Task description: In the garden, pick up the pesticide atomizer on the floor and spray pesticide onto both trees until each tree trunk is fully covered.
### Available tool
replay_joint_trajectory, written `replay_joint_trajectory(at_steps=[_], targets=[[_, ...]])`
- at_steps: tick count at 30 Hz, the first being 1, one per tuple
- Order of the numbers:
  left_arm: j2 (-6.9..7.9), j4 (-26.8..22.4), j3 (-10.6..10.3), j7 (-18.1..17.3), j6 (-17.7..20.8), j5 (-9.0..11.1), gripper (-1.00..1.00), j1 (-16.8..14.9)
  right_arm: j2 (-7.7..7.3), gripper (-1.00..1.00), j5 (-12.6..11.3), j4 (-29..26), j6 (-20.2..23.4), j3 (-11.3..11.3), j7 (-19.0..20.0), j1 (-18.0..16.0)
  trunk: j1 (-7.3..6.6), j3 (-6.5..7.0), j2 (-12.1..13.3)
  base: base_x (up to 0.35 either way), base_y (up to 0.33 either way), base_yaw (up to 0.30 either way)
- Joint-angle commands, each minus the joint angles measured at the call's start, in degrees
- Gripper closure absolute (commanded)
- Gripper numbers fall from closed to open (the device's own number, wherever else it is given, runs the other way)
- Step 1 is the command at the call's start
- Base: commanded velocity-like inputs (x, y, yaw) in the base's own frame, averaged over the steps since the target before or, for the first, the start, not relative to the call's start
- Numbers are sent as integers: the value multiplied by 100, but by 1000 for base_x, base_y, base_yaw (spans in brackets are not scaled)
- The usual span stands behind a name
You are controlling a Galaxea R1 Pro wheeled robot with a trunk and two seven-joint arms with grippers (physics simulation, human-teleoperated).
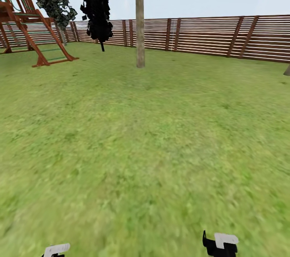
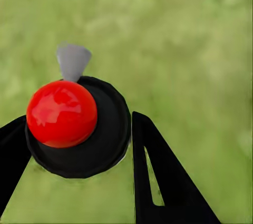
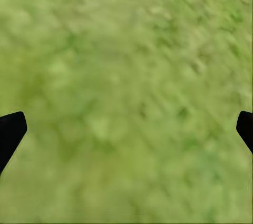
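Between the left gripper [image 2: 79,150] fingers sits the pesticide atomizer [image 2: 79,126], jaws clamped on its round black body. It looks rigid, light and smooth, so a hold low on the body seems safest. Right gripper [image 3: 126,129] jaws stand wide apart over grass.

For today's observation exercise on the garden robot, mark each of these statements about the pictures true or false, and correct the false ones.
1. The left gripper has the spray bottle between its fingers. True.
2. The bottle has a blue top. False: its top is red, above a black round body and a grey nozzle.
3. The right gripper is holding something. False: its fingers stand wide apart over bare grass.
4. A pale tree trunk stands ahead on the lawn, in front of a wooden fence. True.
5. A playground frame stands to the right of the trunk. False: in the head view it stands to the left.
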Motion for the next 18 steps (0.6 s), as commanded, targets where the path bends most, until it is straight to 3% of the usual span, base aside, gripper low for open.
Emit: replay_joint_trajectory(at_steps=[1, 18], targets=[[0, 6, 50, -5, -21, -58, 100, -4, 0, -100, 61, 7, -13, -40, -25, -4, 3, -5, -2, 338, 0, 0], [0, 6, 50, -5, -21, -58, 100, -4, 0, -100, 61, 7, -13, -40, -25, -4, 3, -5, -2, 338, 0, 0]])
